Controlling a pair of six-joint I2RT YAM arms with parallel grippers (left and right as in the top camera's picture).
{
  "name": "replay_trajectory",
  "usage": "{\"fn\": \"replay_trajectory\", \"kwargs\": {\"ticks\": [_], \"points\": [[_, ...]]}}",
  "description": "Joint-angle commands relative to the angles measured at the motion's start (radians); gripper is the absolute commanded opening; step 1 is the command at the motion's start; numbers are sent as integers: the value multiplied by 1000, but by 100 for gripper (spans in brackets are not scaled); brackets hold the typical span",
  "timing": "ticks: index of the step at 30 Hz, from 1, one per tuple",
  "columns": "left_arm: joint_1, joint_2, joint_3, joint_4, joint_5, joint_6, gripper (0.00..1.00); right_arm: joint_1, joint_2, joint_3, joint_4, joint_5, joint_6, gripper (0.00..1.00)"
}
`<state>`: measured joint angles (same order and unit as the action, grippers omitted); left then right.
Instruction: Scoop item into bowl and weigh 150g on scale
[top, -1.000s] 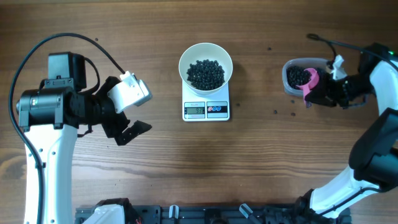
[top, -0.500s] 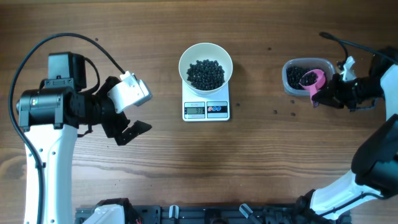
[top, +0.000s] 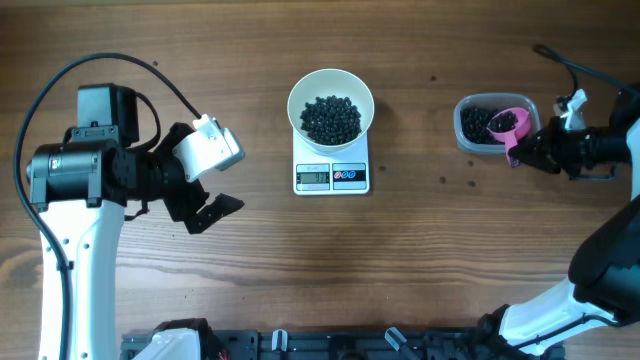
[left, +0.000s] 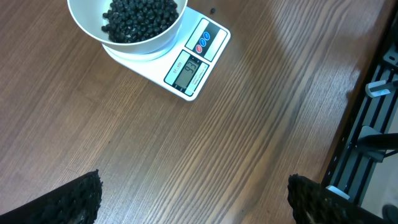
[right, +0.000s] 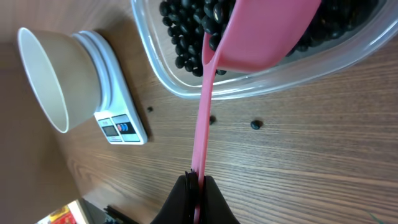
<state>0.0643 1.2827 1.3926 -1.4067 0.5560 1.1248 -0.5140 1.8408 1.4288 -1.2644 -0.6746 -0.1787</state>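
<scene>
The white bowl (top: 331, 88) stands on the scale (top: 331, 176) at the table's middle, with a heap of black beads (top: 331, 118) in it. At the right, a clear tub (top: 472, 142) holds more beads (top: 478, 122). My right gripper (top: 522, 152) is shut on the thin handle of a pink scoop (top: 508, 124), whose cup lies over the tub's right end with beads in it. In the right wrist view the scoop (right: 261, 31) sits above the tub (right: 280, 71), and the right gripper (right: 197, 186) pinches the handle. My left gripper (top: 215, 210) hangs open left of the scale, holding nothing.
A few loose beads (top: 443, 180) lie on the wood between scale and tub, and one (right: 255, 124) lies beside the tub. A black rail (top: 330, 345) runs along the front edge. The left wrist view shows the bowl (left: 134, 46) and scale (left: 193, 62) ahead.
My right gripper has drawn the scoop rightward, from the tub's middle to its right end. The left arm has not moved.
</scene>
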Motion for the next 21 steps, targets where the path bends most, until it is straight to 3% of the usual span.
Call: {"fn": "replay_trajectory", "kwargs": {"ticks": [1, 21], "points": [[4, -10, 19, 0, 22, 20, 100, -6, -27, -6, -5, -60, -30, 5], [4, -10, 19, 0, 22, 20, 100, -14, -79, -6, -15, -221, -63, 5]]}}
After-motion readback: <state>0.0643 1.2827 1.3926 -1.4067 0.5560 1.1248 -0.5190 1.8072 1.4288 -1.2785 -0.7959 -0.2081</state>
